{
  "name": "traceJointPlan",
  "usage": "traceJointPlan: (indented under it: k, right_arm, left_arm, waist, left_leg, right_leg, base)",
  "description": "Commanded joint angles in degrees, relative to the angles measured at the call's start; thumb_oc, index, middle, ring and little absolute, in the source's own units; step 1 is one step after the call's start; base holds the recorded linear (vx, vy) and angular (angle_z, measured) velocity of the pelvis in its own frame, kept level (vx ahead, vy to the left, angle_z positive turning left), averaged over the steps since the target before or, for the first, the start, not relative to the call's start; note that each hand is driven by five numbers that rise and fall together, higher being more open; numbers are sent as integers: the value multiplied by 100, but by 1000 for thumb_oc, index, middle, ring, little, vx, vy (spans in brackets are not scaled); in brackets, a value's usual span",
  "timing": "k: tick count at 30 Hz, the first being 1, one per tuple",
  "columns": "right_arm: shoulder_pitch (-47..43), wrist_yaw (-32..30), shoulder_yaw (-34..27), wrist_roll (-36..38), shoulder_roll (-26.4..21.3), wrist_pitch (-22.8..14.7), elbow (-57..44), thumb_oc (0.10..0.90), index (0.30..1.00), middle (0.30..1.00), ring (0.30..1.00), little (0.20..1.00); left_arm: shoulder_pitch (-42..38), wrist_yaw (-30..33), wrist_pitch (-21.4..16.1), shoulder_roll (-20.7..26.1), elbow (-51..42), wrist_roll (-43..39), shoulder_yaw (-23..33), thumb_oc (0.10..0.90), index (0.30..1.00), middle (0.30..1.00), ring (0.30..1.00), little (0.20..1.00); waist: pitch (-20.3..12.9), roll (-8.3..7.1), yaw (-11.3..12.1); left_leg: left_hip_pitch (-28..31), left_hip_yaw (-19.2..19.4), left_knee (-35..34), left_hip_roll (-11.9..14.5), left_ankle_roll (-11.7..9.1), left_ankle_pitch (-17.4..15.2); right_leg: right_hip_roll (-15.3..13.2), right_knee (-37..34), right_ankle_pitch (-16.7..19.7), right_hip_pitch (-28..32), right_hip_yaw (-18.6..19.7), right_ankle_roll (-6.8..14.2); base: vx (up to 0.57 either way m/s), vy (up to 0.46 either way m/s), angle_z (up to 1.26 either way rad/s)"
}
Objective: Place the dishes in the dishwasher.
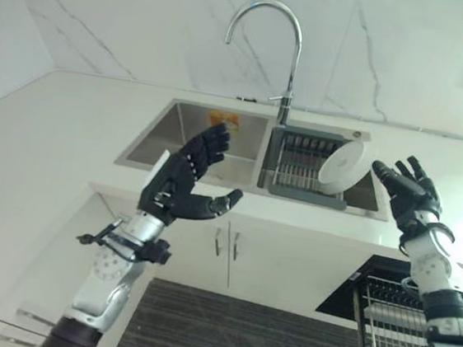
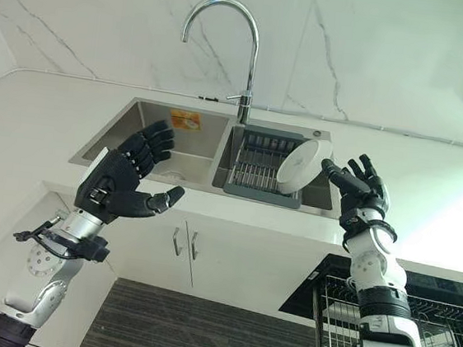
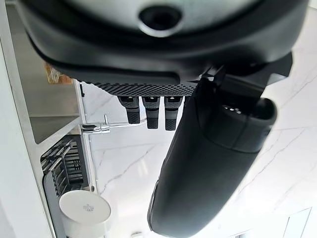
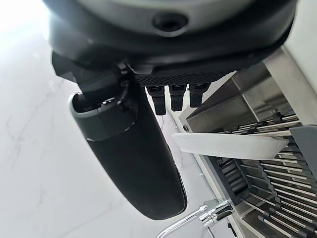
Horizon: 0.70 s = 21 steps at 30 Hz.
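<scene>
White plate (image 1: 344, 165) is standing on edge in the dark drying rack (image 1: 307, 175), which is sitting in the right basin of the double steel sink (image 1: 210, 141). The plate is leaning at the rack's right end, its flat face turned toward the left.

Right hand (image 1: 408, 192) is hovering just beside the plate's right rim, fingers straight and spread, thumb reaching toward the plate. Grasping nothing; whether a fingertip is touching the rim, cannot tell. In the right wrist view the plate (image 4: 228, 145) is showing edge-on past the extended fingers (image 4: 177, 96), above the rack wires.

Left hand (image 1: 185, 177) is hanging in the air in front of the left basin, palm facing inward, fingers released and fanned, thumb sticking out to the side. Holding nothing.

Chrome gooseneck faucet (image 1: 280, 46) is rising behind the divider between the two basins. An orange sticker (image 1: 225, 120) is showing on the left basin's back wall.

White countertop (image 1: 62, 131) is surrounding the sink; marble wall behind. Dishwasher rack (image 1: 392, 335) of white wire is standing pulled out at lower right, below the right arm. White cabinet doors (image 1: 231, 256) with two handles are sitting under the sink.
</scene>
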Motion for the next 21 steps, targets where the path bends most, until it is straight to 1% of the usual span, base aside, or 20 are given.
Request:
traceJointPlan:
  k: [1, 7, 11, 21]
  right_arm:
    - [-1043, 182, 16, 252, -487, -218, 41, 800, 900, 900, 900, 900]
    - [-1184, 313, 153, 210, -580, 58, 268, 800, 900, 900, 900, 900]
    - [-1314, 372, 205, 402, -674, 250, 582, 800, 900, 900, 900, 900]
    - [-1506, 408, 320, 436, -685, 409, 897, 800, 900, 900, 900, 900]
  left_arm:
    - [-452, 21, -519, 178, -473, -294, 5, 800, 900, 900, 900, 900]
    - [-459, 19, -521, 237, -484, -354, -12, 800, 900, 900, 900, 900]
    - [-452, 43, -525, 265, -448, -341, -33, 800, 900, 900, 900, 900]
    - [-494, 108, -485, 329, -462, -357, -59, 800, 900, 900, 900, 900]
  waist:
    - [-378, -143, 144]
    - [-379, -174, 189]
    - [-374, -183, 239]
    - [-360, -166, 288]
  left_leg:
    - [198, -29, 290, 495, -435, -652]
    - [188, 5, 290, 503, -431, -637]
    - [182, 12, 290, 510, -437, -618]
    - [170, 8, 290, 512, -441, -591]
  right_leg:
    - [-281, -87, -47, 184, -104, 470]
    - [-282, -87, -70, 221, -128, 465]
    - [-284, -87, -88, 265, -174, 461]
    - [-292, -87, -98, 299, -178, 467]
  base:
    - [0, 0, 0]
    - [0, 0, 0]
    - [0, 0, 0]
    - [-1, 4, 1]
